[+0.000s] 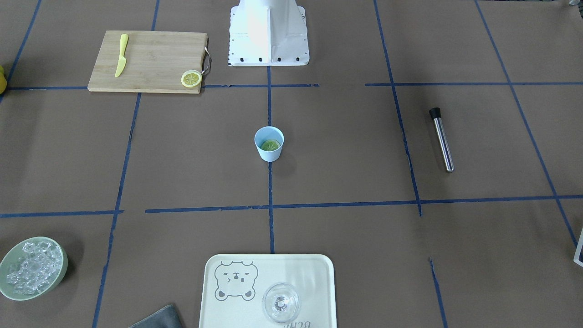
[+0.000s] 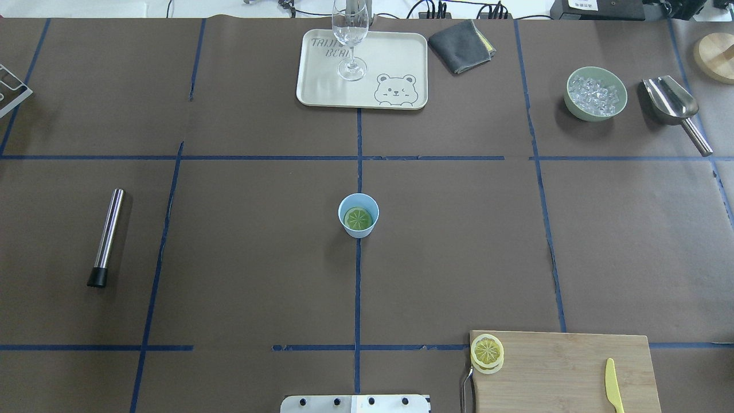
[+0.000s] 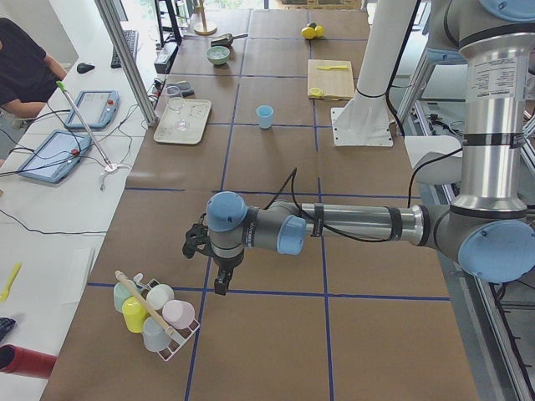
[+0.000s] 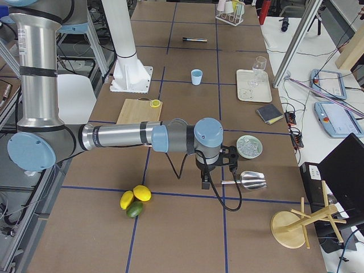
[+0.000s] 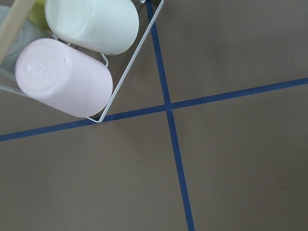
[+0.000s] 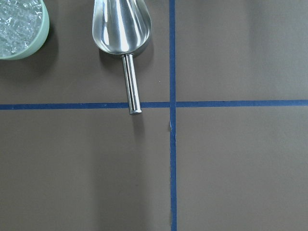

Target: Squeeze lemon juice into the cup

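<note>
The lemon is lying flat, cut face up, on the 10 o'clock corner of the cutting board in the overhead view, well apart from the yellow knife. There it is sitting between 4 and 5 o'clock from the cup, which is standing upright at the middle of the counter and holding a green slice. Being round and flat, the lemon is offering no long axis, so I judge the fingers will be closing across its rim. The right gripper is hanging beside the ice scoop, and in the right side view the lemon is lying at about 11 o'clock from it, so the right arm is looking the nearer. The left gripper is hovering by the cup rack at the opposite end. Both pairs of fingers are spread wide open.
</note>
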Controlling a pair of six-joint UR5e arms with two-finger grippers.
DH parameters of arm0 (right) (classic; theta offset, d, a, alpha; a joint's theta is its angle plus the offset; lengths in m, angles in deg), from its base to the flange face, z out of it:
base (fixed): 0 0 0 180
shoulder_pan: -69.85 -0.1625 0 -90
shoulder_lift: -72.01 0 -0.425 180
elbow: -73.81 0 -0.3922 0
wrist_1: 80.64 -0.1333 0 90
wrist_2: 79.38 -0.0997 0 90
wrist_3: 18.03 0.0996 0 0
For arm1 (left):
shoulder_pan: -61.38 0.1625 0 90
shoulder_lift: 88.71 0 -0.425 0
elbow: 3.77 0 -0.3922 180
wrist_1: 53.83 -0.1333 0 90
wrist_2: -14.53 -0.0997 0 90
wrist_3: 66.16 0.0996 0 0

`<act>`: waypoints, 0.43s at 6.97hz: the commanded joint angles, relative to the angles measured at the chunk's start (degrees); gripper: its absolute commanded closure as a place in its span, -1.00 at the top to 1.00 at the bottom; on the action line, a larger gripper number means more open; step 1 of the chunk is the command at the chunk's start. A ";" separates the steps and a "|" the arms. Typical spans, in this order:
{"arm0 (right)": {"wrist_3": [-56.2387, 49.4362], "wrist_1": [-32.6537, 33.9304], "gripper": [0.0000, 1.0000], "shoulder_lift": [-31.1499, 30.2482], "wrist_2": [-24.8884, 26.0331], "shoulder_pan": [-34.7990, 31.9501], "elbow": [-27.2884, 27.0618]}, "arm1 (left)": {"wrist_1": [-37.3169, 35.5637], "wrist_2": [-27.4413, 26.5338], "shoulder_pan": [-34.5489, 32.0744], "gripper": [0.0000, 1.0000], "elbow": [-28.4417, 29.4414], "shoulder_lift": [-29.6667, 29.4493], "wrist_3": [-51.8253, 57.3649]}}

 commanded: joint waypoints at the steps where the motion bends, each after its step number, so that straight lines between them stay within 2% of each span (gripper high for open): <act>1: 0.00 0.03 1.00 -0.11 -0.04 0.00 0.13 | -2.05 -0.07 -1.09 1.00 -0.21 -0.21 0.34; 3: 0.00 0.03 1.00 -0.20 -0.04 0.00 0.31 | -4.77 -0.07 -1.27 1.00 -0.39 -0.21 2.79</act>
